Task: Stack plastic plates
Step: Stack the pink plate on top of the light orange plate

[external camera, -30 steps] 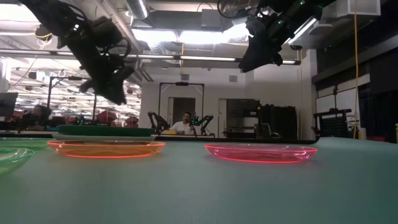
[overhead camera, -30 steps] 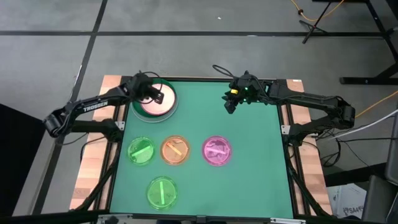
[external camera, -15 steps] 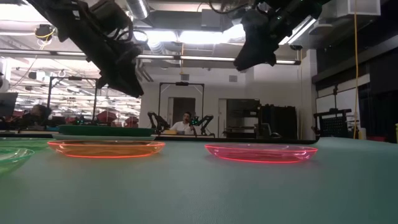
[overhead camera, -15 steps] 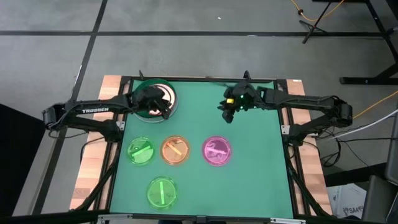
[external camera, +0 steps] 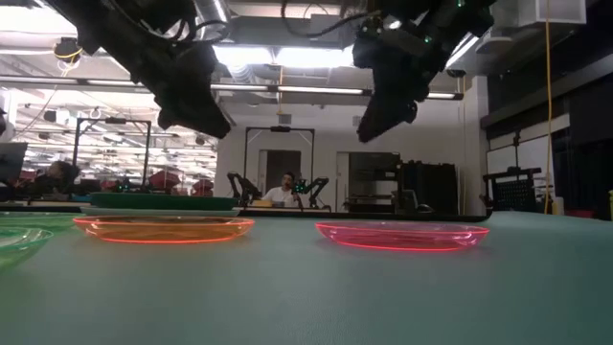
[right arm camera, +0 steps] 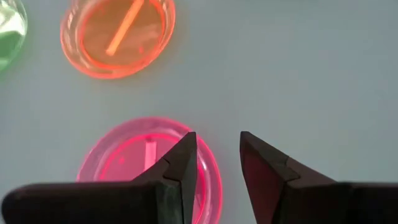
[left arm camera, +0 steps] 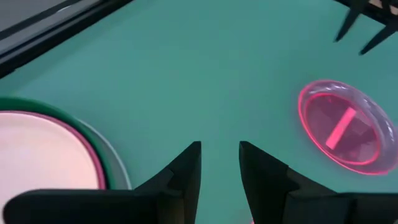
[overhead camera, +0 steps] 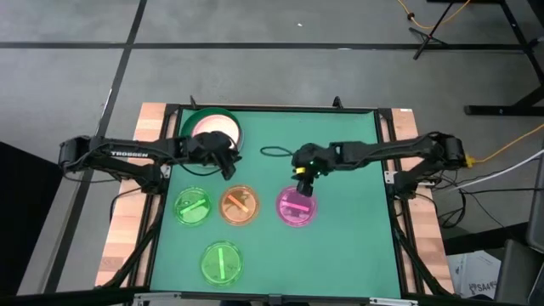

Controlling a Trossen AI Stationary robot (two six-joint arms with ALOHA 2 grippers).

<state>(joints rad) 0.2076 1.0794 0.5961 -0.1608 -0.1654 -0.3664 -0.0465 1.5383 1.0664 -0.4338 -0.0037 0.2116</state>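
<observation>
A stack of larger plates (overhead camera: 211, 129), cream on top with magenta and dark green rims showing, sits at the table's far left; it also shows in the left wrist view (left arm camera: 43, 155). Small translucent plates lie flat on the mat: green (overhead camera: 193, 206), orange (overhead camera: 240, 205), pink (overhead camera: 297, 206) and a second green one (overhead camera: 221, 263). My left gripper (overhead camera: 228, 167) hovers open and empty between the stack and the orange plate. My right gripper (overhead camera: 304, 182) hovers open and empty above the pink plate's far edge (right arm camera: 149, 165).
The green mat (overhead camera: 340, 238) is bare at the right and the near right. Dark frame rails (overhead camera: 393, 204) run along the table's sides. In the low view a person (external camera: 285, 192) sits far behind the table among other equipment.
My left gripper has left the stack of larger plates and gone toward the table's near edge and a little right, toward the orange plate. My right gripper has gone from the far side toward the near edge and left, ending over the pink plate's far edge. No plate has moved.
</observation>
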